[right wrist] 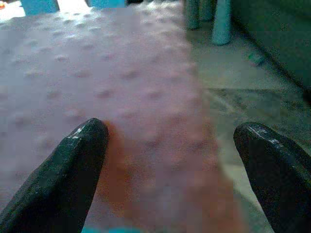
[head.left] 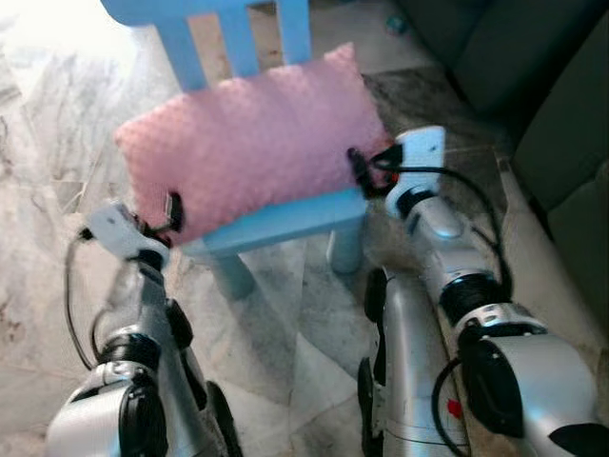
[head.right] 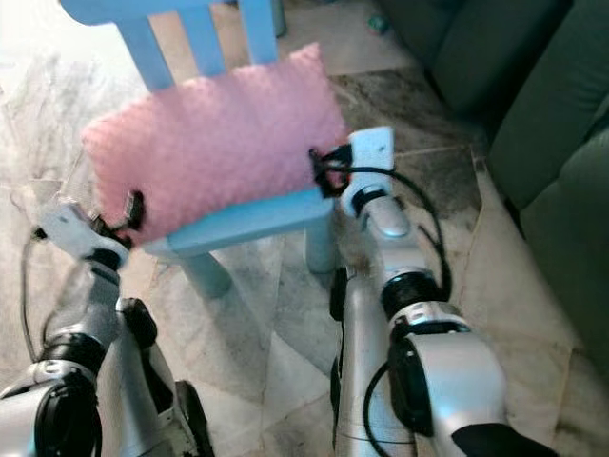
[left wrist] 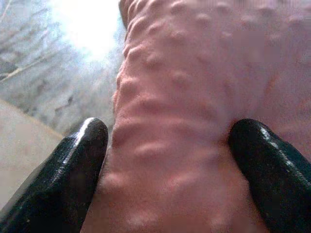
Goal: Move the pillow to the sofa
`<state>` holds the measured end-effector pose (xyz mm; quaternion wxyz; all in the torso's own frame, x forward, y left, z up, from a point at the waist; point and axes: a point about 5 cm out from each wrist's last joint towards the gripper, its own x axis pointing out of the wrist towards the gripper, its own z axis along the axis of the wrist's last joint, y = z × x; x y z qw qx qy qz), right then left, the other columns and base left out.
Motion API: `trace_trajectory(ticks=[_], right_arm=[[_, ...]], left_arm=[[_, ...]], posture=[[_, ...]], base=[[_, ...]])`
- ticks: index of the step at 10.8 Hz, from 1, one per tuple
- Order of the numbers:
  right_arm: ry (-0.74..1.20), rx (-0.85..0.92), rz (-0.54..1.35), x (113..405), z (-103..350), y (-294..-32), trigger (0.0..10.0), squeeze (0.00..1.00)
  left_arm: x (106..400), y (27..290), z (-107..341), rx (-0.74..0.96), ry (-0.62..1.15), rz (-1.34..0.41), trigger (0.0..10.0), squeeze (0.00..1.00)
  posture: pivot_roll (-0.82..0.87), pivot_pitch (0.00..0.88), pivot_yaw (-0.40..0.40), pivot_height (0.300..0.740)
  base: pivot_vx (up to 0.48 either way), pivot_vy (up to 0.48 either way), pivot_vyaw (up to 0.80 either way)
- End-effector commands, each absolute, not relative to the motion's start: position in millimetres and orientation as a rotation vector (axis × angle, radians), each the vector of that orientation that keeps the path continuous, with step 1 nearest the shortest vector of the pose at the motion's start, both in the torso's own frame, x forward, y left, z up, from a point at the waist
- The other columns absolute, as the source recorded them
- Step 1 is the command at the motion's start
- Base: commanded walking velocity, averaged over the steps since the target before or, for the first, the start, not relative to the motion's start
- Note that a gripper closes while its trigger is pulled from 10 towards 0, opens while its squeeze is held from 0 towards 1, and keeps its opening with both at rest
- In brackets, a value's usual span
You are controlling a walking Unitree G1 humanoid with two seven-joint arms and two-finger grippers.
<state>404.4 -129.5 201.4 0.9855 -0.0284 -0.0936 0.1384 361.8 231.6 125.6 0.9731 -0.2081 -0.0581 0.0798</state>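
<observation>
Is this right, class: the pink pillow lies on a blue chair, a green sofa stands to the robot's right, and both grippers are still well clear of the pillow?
Not quite. The grippers are not clear: the left gripper has one end of the pink pillow between its open fingers, as the left wrist view shows, and the right gripper straddles its other end, open. The blue chair and the green sofa are as stated.

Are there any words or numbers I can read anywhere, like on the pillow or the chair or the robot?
No readable text: none.
Pink pillow: only raised bumps, no label or words.
Blue chair: plain, no writing.
Right arm: a small red mark, too blurred to tell whether it is a sign or a letter.
Left gripper and right gripper: plain black fingers, no markings.
</observation>
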Motion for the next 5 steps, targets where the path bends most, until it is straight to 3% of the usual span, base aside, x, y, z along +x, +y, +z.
trace_trajectory(ticks=[1,5], right_arm=[[-0.237,-0.079,0.305,403.4,209.5,-125.1,10.0,0.0],[-0.331,-0.152,0.223,392.2,224.3,-155.8,10.0,0.0]], left_arm=[[358.8,240.6,125.4,-0.404,-0.115,0.186,10.0,0.0],[332.7,253.3,124.9,-0.223,-0.129,0.232,10.0,0.0]], posture=[[-0.15,0.397,0.036,0.397],[-0.16,0.37,0.042,0.397]], base=[[0.0,0.0,0.0],[0.0,0.0,0.0]])
